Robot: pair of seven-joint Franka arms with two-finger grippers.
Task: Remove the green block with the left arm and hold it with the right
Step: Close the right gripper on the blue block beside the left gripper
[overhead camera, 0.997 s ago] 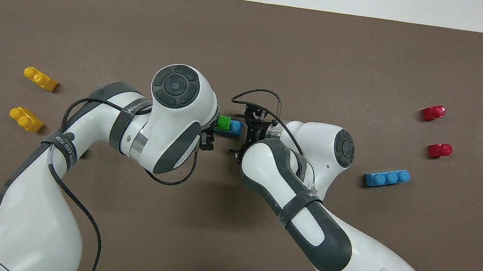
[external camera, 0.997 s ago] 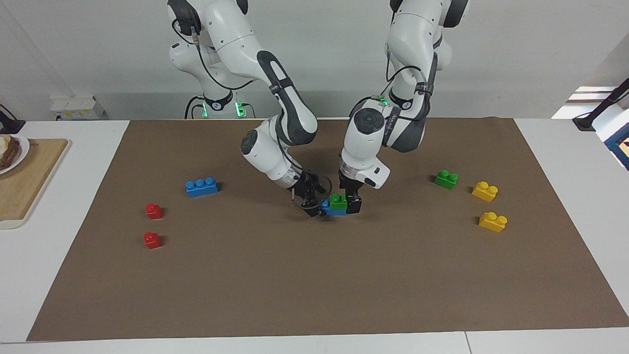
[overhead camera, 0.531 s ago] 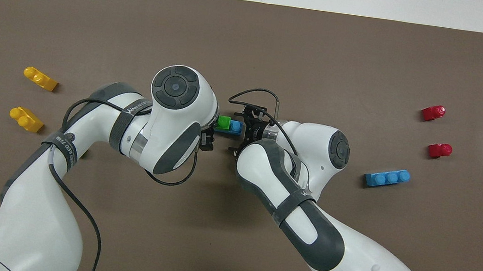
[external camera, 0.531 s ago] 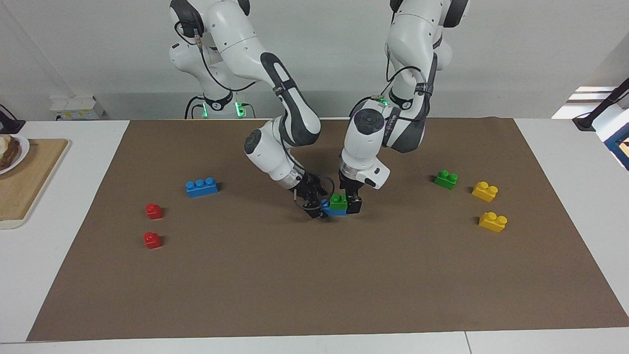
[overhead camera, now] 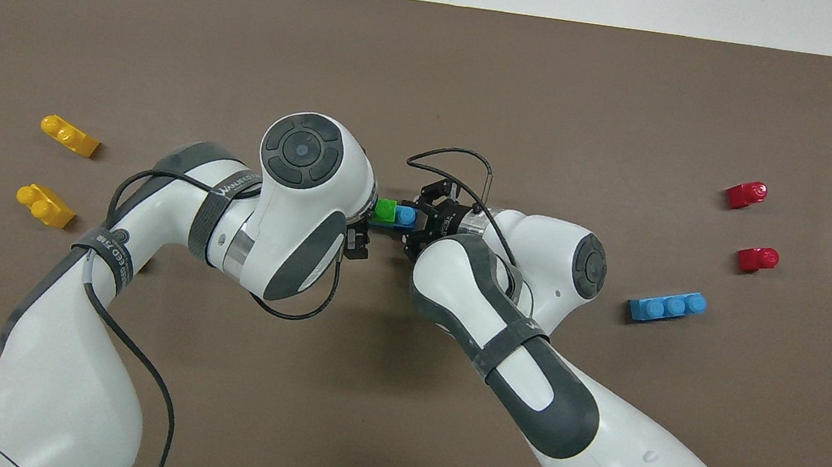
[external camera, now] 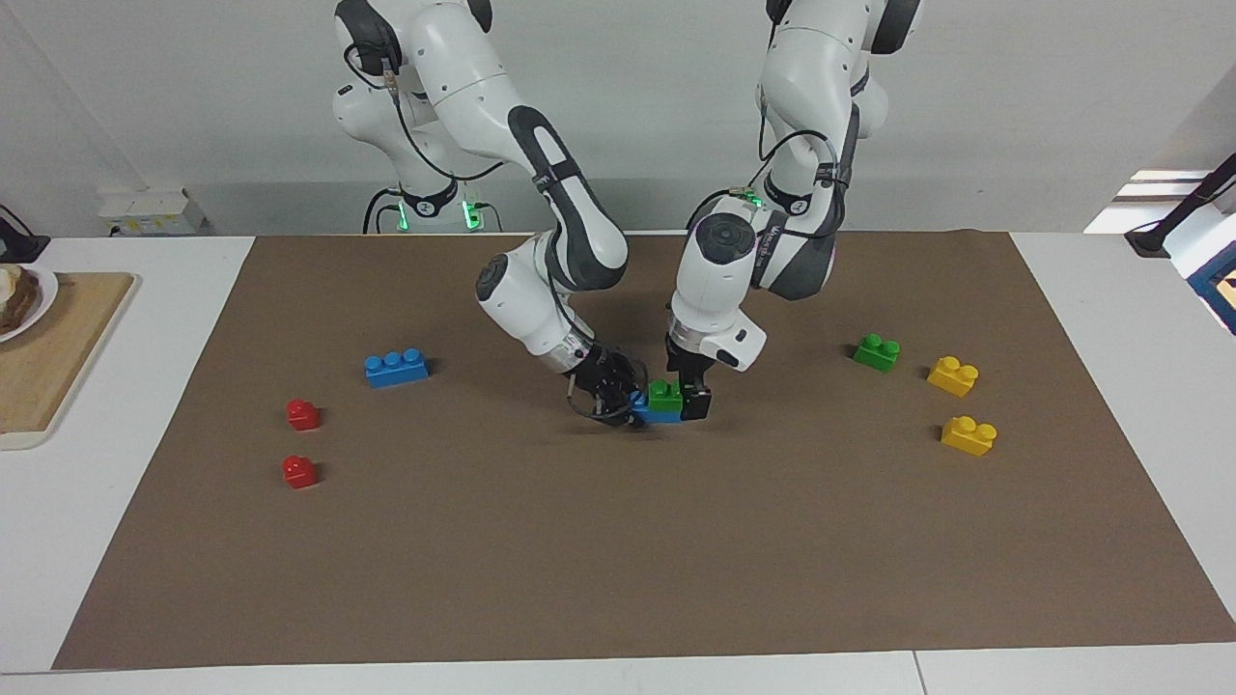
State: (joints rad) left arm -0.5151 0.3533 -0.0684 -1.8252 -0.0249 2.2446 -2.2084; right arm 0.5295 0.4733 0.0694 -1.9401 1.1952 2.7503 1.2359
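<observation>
In the middle of the brown mat (external camera: 618,541) on the bench (external camera: 116,502), the green block (external camera: 664,395) sits on top of a blue brick (external camera: 645,412), and both arms meet at this small stack.

The left pincer (external camera: 691,400) comes down from above at the end of the stack that is toward the left arm's end of the bench. Its black fingers are at the green block on that side, but if they are clamped on the block or not, I cannot tell. In the overhead view the left arm's big wrist joint covers most of this pincer, and only the green block (overhead camera: 385,211) and one stud of the blue brick (overhead camera: 406,218) show between the two arms.

The right pincer (external camera: 618,401) reaches in low from the other end, with a thin cable looped at its wrist. It is at the blue brick's end and seems to touch it, but if the fingers are together on the brick I cannot tell.

A second green block (external camera: 876,352) lies toward the left arm's end of the bench, near two yellow bricks (external camera: 953,375). A second blue brick (external camera: 396,368) and two red bricks (external camera: 302,414) lie toward the right arm's end.
</observation>
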